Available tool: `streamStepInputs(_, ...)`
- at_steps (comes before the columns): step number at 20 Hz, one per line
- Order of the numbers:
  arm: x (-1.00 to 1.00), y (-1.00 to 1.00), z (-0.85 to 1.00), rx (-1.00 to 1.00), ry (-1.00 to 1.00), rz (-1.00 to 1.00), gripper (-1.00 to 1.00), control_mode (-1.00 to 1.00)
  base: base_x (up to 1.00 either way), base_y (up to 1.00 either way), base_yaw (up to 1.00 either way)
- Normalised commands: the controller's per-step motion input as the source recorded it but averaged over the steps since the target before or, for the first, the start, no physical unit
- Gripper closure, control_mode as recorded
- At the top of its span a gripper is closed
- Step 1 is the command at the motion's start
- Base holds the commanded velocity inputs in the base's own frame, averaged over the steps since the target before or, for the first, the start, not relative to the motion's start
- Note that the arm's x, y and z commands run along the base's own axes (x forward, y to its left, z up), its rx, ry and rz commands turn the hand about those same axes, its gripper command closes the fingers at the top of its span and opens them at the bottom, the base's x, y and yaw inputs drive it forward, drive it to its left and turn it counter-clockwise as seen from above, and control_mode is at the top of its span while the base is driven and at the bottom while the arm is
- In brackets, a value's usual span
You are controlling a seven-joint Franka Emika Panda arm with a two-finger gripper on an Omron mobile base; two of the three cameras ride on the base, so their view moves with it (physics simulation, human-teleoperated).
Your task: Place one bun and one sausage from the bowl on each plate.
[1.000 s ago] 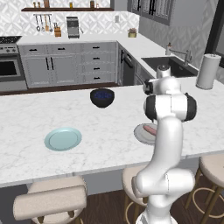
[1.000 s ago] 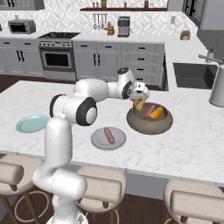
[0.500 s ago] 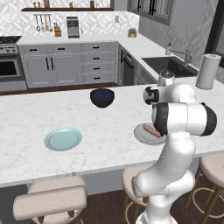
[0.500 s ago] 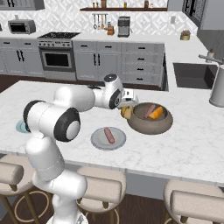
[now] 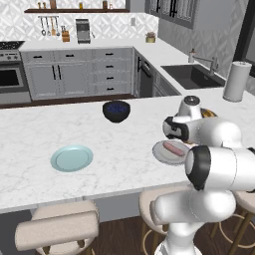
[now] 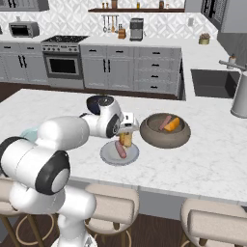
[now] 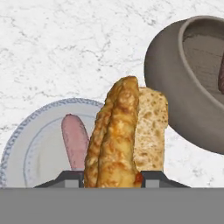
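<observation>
While I watch through the hand view, my gripper is closed on a golden-brown bun, its two dark fingertips pressed against either side of the bun's lower end. The bun stands up between the fingers and juts forward past their tips. Beyond and to one side of the fingers lies the light grey plate, with one pink sausage resting on it, just beside the bun as the camera sees it. On the other side of the fingers, a little farther out, sits the brown bowl on the white marble counter.

From the right base view, I see the gripper pointing down with the bun held above the far edge of the grey plate, where the sausage lies. The brown bowl stands near the fingers, apart from the plate, and still holds a sausage and an orange bun (both lean against its inner wall).

From the left base view, the grey plate with its sausage lies beside my arm. The pale blue plate lies well apart from the fingers, bare, and a dark bowl stands farther back on the counter.
</observation>
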Motion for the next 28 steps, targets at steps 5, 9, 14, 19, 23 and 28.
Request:
streamStepInputs(5, -0.21, 0.52, -0.38, 0.0, 0.12, 0.03, 1.0, -1.0, 0.0, 0.0, 0.0)
streamStepInputs(9, 0.0, 0.24, -0.26, -0.03, 0.09, 0.0, 1.0, -1.0, 0.0, 0.0, 0.0)
streamStepInputs(14, 0.0, 0.1, -0.33, -0.02, 0.08, 0.03, 1.0, -1.0, 0.0, 0.0, 0.0)
streamStepInputs(19, 0.0, 0.0, -0.18, 0.0, 0.03, 0.03, 1.0, -1.0, 0.0, 0.0, 0.0)
streamStepInputs(23, -0.06, 0.0, -0.31, 0.0, 0.01, 0.04, 1.0, -1.0, 0.0, 0.0, 0.0)
streamStepInputs(28, -0.35, 0.0, -0.22, 0.0, -0.01, 0.01, -1.0, -1.0, 0.0, 0.0, 0.0)
